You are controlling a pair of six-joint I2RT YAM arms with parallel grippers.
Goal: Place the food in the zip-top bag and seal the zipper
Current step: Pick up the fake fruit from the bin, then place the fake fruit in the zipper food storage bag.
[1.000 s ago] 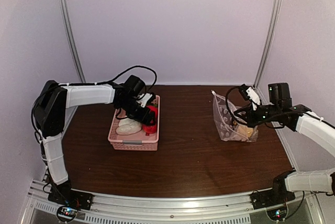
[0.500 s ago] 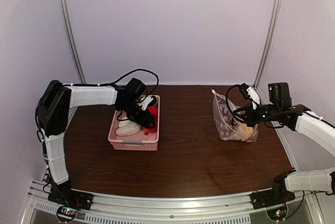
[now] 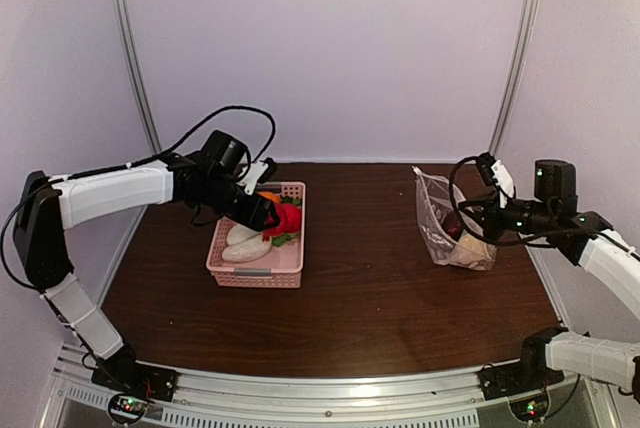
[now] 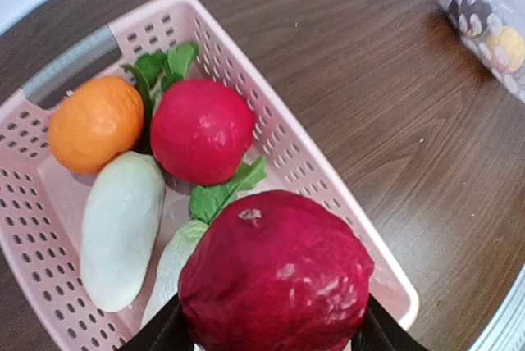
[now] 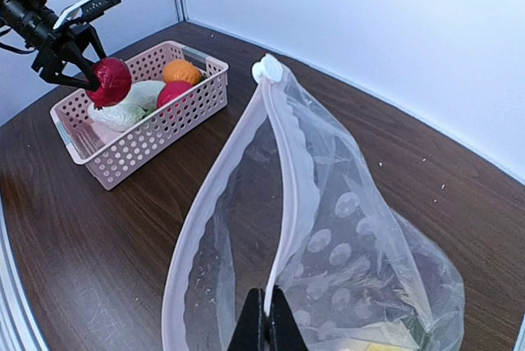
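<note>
Left gripper (image 3: 272,212) clamps red fruit (image 4: 275,273), held over basket (image 4: 283,142). Right gripper (image 5: 267,328) pinches bag (image 5: 344,236) rim at table's (image 3: 350,298) right, mouth gaping (yellow piece (image 4: 509,46) inside). Best: carry fruit high across, release over mouth centre, clear of zipper (image 5: 283,146).

**Table layout, top view: basket at 9 o'clock, zip-top bag at 3 o'clock.**
The basket (image 3: 222,260) sits on the left half of the table (image 3: 360,298), well apart from the zip-top bag (image 3: 440,210), which stands on the right half. Several basket food pieces (image 4: 121,228) lie side by side inside the basket. The held food piece (image 4: 275,277) is clamped in the left gripper (image 3: 272,216) above the basket's 3 o'clock side. The bagged food piece (image 3: 478,250) lies at the bag's bottom. The right gripper (image 5: 267,306) pinches the bag's mouth edge from 3 o'clock.
</note>
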